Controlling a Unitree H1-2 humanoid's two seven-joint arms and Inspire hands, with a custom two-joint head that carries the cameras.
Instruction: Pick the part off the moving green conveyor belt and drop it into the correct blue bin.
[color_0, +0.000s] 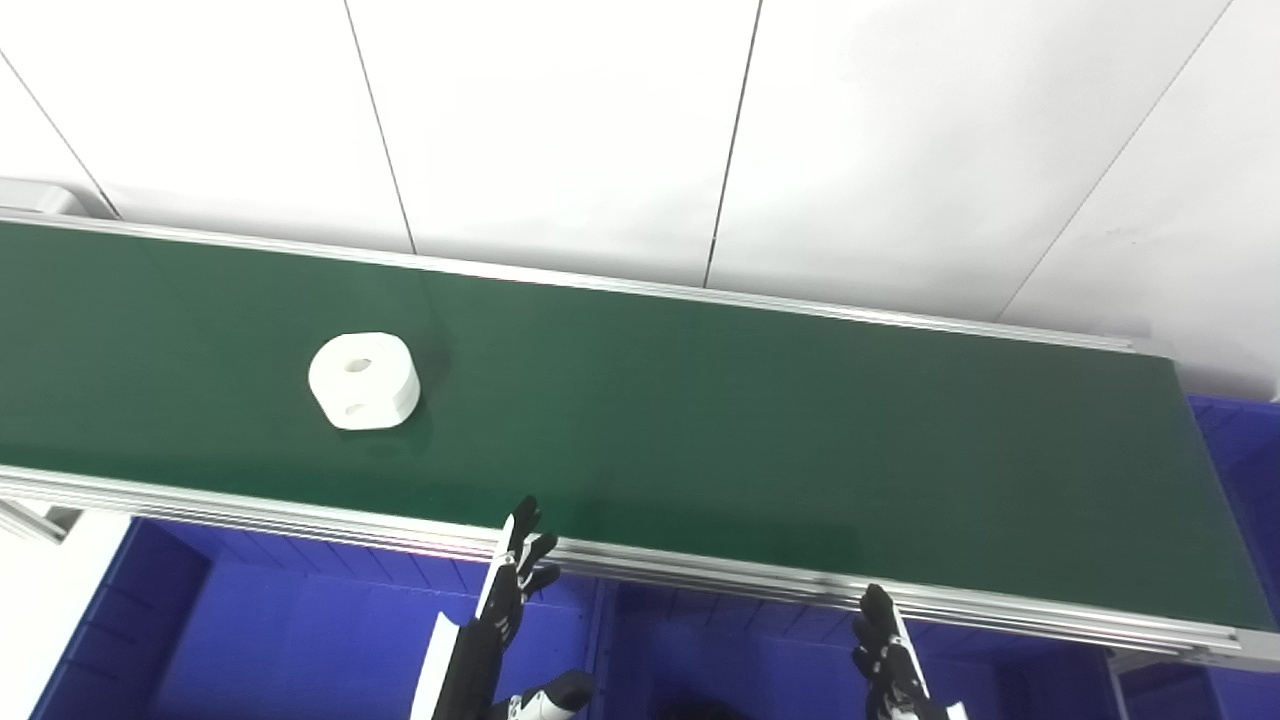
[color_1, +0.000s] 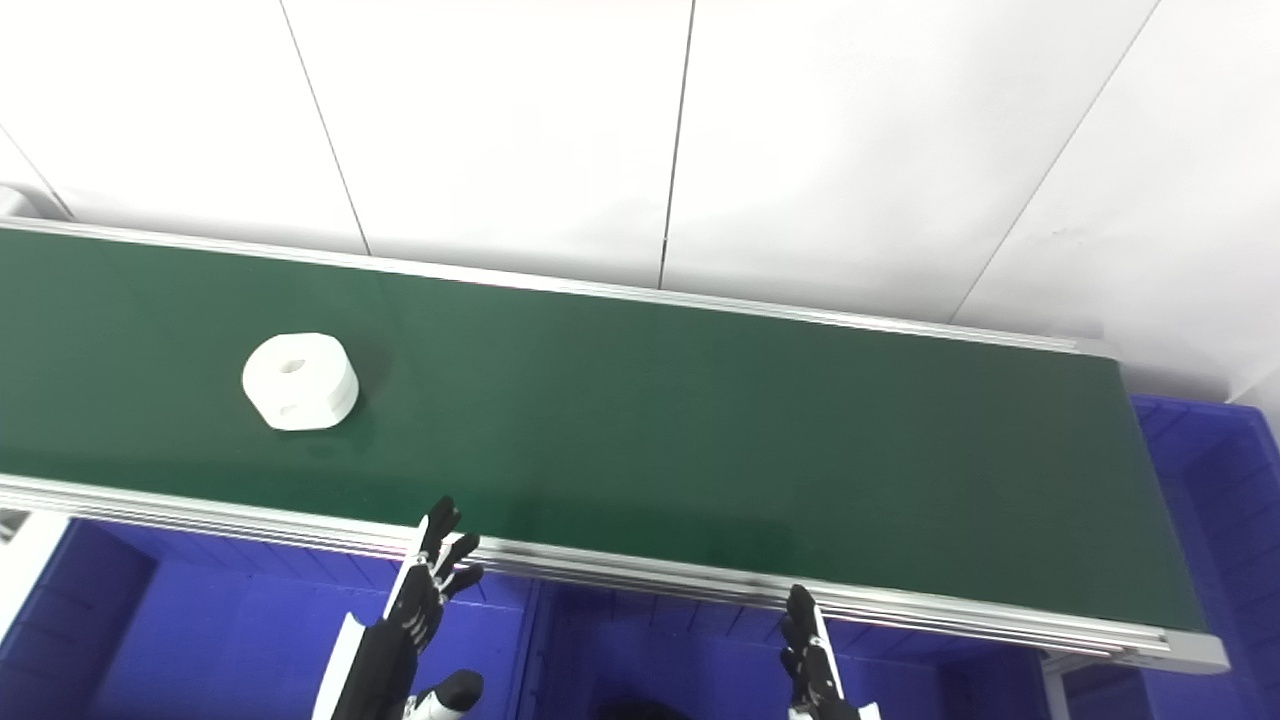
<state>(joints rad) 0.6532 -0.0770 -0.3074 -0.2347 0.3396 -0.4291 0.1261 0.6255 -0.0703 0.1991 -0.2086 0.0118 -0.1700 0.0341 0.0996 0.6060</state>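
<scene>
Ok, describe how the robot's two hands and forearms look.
Both the left hand and the right hand are black, with slim segmented fingers bearing small pale marks. A white panel runs along each forearm. The left hand's thumb has a white patch near its base. No cables show.

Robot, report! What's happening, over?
Both hands open: left hand, right hand. White part alone on green belt. Nothing blocking.

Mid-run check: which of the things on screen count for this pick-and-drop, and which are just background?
In the job:
white part, lying on the belt towards its left end
green conveyor belt
blue bins below the belt's near rail
left hand, open, at the near rail
right hand, open, holding nothing

Just there:
white wall panels
blue bin past the belt's right end, role unclear
</scene>
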